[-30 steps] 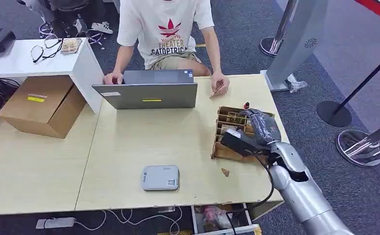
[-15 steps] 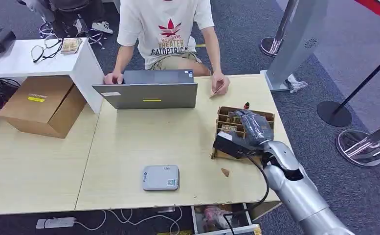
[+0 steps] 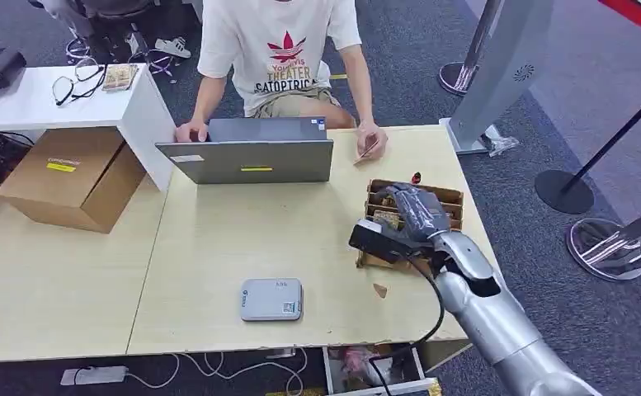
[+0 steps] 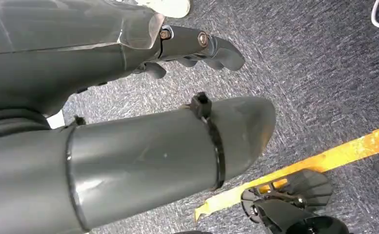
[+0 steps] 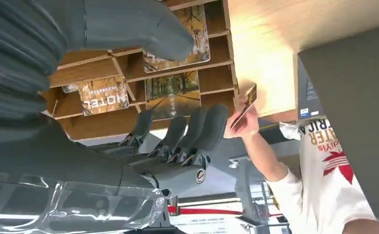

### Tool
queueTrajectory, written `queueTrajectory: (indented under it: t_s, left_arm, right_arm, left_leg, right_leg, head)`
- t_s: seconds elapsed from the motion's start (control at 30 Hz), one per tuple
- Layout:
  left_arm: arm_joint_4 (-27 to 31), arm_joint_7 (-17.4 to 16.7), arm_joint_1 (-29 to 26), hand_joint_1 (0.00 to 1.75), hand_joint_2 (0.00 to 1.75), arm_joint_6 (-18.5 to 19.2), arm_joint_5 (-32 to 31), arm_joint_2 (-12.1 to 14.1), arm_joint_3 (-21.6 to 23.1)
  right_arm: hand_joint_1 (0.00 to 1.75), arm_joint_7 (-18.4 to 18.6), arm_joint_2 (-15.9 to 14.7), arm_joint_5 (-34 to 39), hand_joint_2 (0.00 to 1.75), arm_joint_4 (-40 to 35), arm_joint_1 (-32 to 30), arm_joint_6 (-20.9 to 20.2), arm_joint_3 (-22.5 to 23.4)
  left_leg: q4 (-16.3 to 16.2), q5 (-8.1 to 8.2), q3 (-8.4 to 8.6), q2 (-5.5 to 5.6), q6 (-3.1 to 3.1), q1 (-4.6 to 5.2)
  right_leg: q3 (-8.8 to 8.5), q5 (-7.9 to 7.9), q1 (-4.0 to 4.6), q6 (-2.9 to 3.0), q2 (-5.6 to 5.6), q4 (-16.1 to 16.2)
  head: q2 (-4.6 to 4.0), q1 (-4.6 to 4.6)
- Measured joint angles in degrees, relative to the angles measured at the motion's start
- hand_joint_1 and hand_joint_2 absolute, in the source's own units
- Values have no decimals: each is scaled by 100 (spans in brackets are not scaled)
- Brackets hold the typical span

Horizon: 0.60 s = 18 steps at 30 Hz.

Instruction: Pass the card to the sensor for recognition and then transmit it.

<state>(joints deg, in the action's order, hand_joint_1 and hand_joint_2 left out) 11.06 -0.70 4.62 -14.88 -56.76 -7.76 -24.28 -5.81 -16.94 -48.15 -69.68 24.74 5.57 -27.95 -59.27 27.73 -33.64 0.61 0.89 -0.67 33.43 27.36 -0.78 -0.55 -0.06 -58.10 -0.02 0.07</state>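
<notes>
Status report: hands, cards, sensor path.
Right hand open over card rack, holding nothing. Left hand hanging, empty. Cards in slots. Sensor unobstructed.

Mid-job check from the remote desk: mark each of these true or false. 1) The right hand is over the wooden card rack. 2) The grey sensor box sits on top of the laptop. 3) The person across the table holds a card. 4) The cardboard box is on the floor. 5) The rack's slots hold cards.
1) True: the right hand hovers over the wooden card rack.
2) False: the grey sensor box lies flat on the table, apart from the laptop.
3) True: the person's hand pinches a card.
4) False: the cardboard box rests on the table.
5) True: printed cards sit in the slots.
</notes>
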Motion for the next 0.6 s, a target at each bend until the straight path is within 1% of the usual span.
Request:
queueTrajectory:
  t_s: [0.03, 0.17, 0.3, 0.43, 0.5, 0.6]
  left_arm:
    - [0, 0, 0, 0, 0, 0, 0, 0, 0]
    - [0, 0, -1, 0, 0, 0, 4, 0, 0]
    - [0, 0, 0, 0, 0, 0, 9, 0, 0]
    - [0, 0, -2, 0, 0, 0, 9, 0, 0]
    - [0, 0, -2, 0, 0, -2, 9, 2, 0]
    - [0, 0, -2, 0, 0, -4, 11, 2, 0]
  right_arm:
    - [75, 0, 20, 0, 175, 68, 35, -17, -26]
    - [77, 0, 59, -39, 175, 326, 170, -13, -83]
    - [73, 0, 72, -50, 175, 531, 274, -7, -125]
    - [70, 0, 72, -50, 175, 656, 333, -9, -155]
    - [75, 0, 72, -50, 175, 697, 344, -9, -168]
    - [72, 0, 70, -52, 175, 750, 358, -11, -173]
  left_leg:
    - [0, 0, 0, 0, 0, 0]
    - [0, 0, 0, 0, 0, 0]
    - [0, 0, 0, 0, 0, 0]
    - [0, 0, 0, 0, 0, 0]
    - [0, 0, 0, 0, 0, 0]
    - [0, 0, 0, 0, 0, 0]
  right_leg:
    - [0, 0, 0, 0, 0, 0]
    - [0, 0, 0, 0, 0, 0]
    - [0, 0, 0, 0, 0, 0]
    - [0, 0, 0, 0, 0, 0]
    - [0, 0, 0, 0, 0, 0]
    - [0, 0, 0, 0, 0, 0]
  head:
    - [0, 0]
    - [0, 2]
    - [0, 0]
    - [0, 0]
    - [0, 0]
    - [0, 0]
